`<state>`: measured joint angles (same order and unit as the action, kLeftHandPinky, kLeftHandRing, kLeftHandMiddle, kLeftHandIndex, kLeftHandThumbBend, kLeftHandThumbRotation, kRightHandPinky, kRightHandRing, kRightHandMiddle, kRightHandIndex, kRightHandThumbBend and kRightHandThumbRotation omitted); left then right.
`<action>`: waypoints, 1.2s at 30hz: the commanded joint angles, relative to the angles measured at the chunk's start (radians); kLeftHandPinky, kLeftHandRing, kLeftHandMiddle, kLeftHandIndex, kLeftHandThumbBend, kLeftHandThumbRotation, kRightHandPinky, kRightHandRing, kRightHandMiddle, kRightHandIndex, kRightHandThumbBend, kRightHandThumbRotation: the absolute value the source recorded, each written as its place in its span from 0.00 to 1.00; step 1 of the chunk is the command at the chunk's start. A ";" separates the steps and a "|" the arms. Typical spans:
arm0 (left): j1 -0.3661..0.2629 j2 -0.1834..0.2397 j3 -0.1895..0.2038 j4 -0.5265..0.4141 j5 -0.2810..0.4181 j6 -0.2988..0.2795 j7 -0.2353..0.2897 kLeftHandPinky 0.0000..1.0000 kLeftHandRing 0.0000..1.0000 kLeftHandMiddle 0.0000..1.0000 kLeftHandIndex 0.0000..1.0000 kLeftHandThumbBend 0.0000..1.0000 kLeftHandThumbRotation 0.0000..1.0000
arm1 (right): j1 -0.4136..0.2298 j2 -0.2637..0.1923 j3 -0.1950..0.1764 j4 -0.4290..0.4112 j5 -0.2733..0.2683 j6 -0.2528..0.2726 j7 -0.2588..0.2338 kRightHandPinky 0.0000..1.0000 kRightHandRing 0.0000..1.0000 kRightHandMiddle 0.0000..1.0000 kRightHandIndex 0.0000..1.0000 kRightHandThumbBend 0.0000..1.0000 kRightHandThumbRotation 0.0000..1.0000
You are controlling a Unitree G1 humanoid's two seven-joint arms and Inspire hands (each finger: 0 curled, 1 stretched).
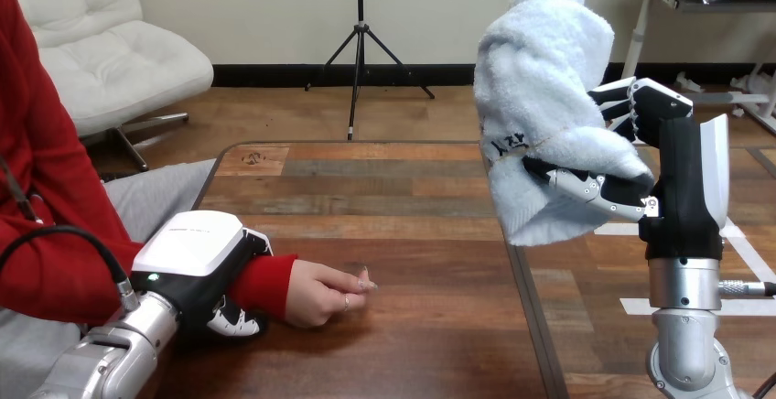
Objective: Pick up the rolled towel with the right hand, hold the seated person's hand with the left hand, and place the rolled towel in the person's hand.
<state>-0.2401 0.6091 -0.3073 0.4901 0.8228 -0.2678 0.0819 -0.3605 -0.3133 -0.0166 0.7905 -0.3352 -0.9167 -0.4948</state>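
Note:
A white rolled towel (540,106) is raised well above the table at the right, standing upright, with my right hand (631,143) shut on it; the thumb crosses its lower front. At the lower left my left hand (206,266) lies over the person's red-sleeved wrist, its fingers curled round the wrist from above and below. The person's hand (325,294) rests on the wooden table (403,198), loosely closed, palm down, fingers pointing right. The towel is far to the right of the person's hand and higher.
The table's right edge runs down the view near the middle right, with floor and white tape marks (741,253) beyond it. A bare stretch of tabletop lies between the person's hand and the towel.

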 commanded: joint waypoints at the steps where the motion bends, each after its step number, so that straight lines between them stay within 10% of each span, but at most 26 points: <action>1: -0.049 -0.014 -0.014 0.020 -0.020 -0.011 -0.003 0.44 0.51 0.54 0.52 0.84 0.01 | -0.053 -0.003 -0.033 -0.055 0.005 -0.011 -0.021 0.18 0.23 0.33 0.44 0.77 0.00; 36: -0.039 -0.024 0.002 -0.035 -0.064 -0.001 -0.017 0.33 0.36 0.39 0.40 0.69 0.00 | -0.056 0.012 -0.038 -0.028 0.039 -0.013 0.025 0.16 0.21 0.32 0.44 0.76 0.00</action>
<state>-0.2443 0.5970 -0.3072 0.4983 0.7758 -0.2660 0.0595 -0.3605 -0.3125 -0.0396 0.7905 -0.3266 -0.9162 -0.4820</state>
